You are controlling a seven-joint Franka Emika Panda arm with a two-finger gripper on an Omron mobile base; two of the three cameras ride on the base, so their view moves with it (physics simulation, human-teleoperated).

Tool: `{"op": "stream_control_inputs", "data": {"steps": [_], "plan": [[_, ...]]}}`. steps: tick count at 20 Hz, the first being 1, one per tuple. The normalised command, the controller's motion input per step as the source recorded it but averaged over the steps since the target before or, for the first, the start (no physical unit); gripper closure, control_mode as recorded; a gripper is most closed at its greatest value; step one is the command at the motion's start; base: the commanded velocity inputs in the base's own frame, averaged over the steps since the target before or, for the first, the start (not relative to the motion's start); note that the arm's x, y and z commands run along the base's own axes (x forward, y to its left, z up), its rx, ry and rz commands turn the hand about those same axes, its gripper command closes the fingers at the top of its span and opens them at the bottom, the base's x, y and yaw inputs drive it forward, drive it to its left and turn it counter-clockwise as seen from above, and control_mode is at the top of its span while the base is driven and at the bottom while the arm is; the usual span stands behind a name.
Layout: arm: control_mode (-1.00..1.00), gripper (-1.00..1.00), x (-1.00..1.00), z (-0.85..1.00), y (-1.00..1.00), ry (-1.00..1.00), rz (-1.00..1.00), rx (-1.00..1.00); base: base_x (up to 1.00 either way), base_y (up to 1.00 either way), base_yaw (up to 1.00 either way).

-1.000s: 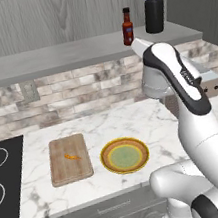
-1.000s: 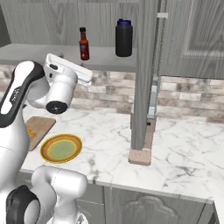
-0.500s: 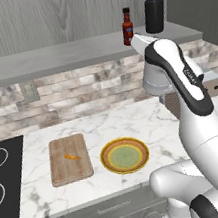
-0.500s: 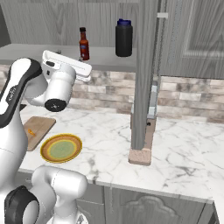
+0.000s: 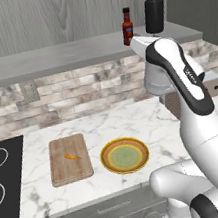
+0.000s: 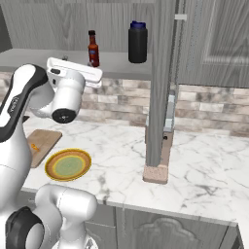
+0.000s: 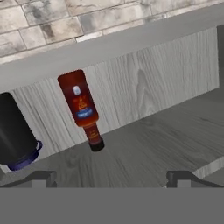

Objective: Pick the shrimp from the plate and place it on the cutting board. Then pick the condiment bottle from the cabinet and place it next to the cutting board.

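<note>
Simulated kitchen: white marble worktop (image 5: 133,122), brick backsplash, grey cabinet (image 5: 61,56) shelf above with wood-grain back panel. Near to far in the left base view: plate (image 5: 125,155) at 6 o'clock, bare; cutting board (image 5: 68,158) just beside it at 9 o'clock with the shrimp (image 5: 72,156) lying on it, so step one looks done. Stove edge at far 9 o'clock. Gripper (image 7: 109,177) is up at shelf height, fingers wide apart, nothing between them.

Condiment bottle (image 5: 127,26) stands upright on the shelf at about 1 o'clock, with the larger black bottle (image 5: 154,12) near it further right, not touching. Hand view is rolled, so the condiment bottle (image 7: 82,106) reads cap-down there.

Handling guess: light, rigid, smooth body, probably slippery; tall and slim, so tips easily if nudged. Take it mid-body on the label, not the narrow neck. Mind the black bottle (image 7: 15,133) on approach.
</note>
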Motion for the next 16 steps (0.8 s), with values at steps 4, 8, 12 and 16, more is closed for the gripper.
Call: {"op": "stream_control_inputs", "data": {"steps": [4,8,12,16], "plan": [[-1.0,-1.0,0.09,0.02,0.0,0.0,-0.02,-0.07,0.0,0.0,0.0],[-1.0,-1.0,0.11,0.09,0.0,0.0,-0.03,-0.07,0.0,0.0,0.0],[-1.0,-1.0,0.08,0.13,0.0,0.0,-0.03,-0.04,0.0,0.0,0.0],[-1.0,-1.0,0.06,0.15,0.0,0.0,-0.03,-0.05,0.0,0.0,0.0]]}}
